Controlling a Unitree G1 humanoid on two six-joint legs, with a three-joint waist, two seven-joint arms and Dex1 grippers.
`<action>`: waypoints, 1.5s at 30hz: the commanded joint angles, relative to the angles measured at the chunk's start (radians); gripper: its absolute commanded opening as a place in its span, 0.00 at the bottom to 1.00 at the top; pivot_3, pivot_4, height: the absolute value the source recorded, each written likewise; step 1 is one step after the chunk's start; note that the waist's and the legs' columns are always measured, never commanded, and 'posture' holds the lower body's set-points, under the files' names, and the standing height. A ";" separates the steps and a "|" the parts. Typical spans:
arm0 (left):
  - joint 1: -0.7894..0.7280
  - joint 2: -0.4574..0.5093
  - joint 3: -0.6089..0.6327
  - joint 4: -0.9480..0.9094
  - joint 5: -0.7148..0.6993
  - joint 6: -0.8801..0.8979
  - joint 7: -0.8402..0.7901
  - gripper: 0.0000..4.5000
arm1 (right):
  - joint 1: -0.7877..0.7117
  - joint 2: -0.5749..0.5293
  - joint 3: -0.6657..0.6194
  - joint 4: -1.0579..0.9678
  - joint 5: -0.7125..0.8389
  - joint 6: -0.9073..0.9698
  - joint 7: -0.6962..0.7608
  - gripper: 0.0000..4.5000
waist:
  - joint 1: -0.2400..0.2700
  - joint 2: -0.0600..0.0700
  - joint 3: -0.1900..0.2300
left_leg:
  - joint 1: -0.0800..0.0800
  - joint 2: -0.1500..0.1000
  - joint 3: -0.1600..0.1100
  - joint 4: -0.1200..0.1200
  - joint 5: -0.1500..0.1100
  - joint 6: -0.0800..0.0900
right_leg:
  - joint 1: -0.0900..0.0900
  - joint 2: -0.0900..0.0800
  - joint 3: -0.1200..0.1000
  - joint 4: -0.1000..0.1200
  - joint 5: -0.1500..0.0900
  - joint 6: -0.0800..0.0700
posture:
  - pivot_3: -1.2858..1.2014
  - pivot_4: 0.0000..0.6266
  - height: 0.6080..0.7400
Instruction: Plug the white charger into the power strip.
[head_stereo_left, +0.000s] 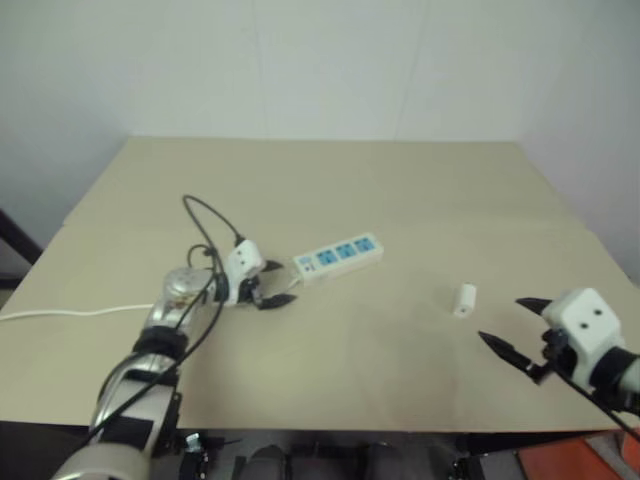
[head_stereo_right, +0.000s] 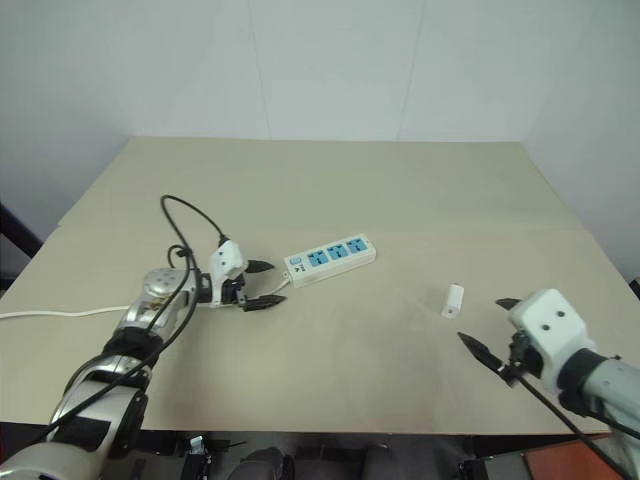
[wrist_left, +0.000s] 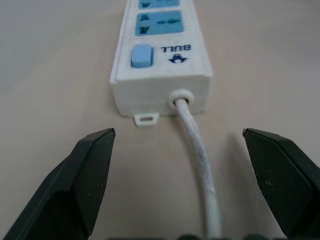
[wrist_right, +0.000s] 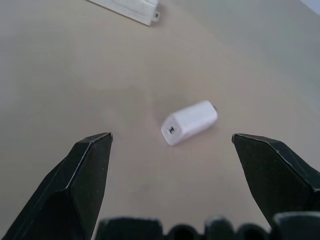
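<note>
White charger (head_stereo_left: 465, 299) loose on table | power strip (head_stereo_left: 340, 256) | left fingers (head_stereo_left: 277, 283) apart | right fingers (head_stereo_left: 512, 326) apart

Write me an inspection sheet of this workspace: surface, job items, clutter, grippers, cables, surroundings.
Surface: tan table, bare around the job's things.
Job's things: power strip lies flat, sockets empty; white charger lies on its side, apart from the strip, unplugged.
Clutter: nothing seen.
Grippers: left gripper open, at the strip's switch end, astride its cord; right gripper open, short of the charger, holding nothing.
Cables: thin white cord runs from the strip along the table.
Surroundings: plain white wall behind.
</note>
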 joint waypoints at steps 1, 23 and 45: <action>-0.036 -0.012 -0.022 0.023 0.026 0.044 0.002 0.99 | -0.024 0.017 0.052 -0.065 -0.003 0.035 -0.058 1.00 | -0.002 0.000 0.000 | 0.000 0.000 0.000 0.000 0.000 0.000 | 0.000 0.000 0.000 0.000 0.000 0.000 | 0.52 0.24 1.00; 0.095 0.087 -0.003 -0.239 -0.011 0.234 -0.061 0.01 | -0.079 0.032 0.179 -0.041 -0.021 0.040 -0.108 1.00 | -0.023 0.001 0.000 | 0.002 0.000 -0.001 -0.001 0.000 0.001 | 0.000 0.000 0.001 0.001 -0.001 0.001 | 0.52 0.24 1.00; 0.483 0.282 0.222 -0.736 -0.288 0.273 -0.145 0.78 | -0.166 0.029 0.261 0.063 -0.048 -0.016 -0.083 1.00 | -0.007 0.001 0.000 | 0.002 0.001 0.000 -0.001 -0.001 0.001 | -0.001 0.000 0.002 0.000 -0.001 0.000 | 0.52 0.24 1.00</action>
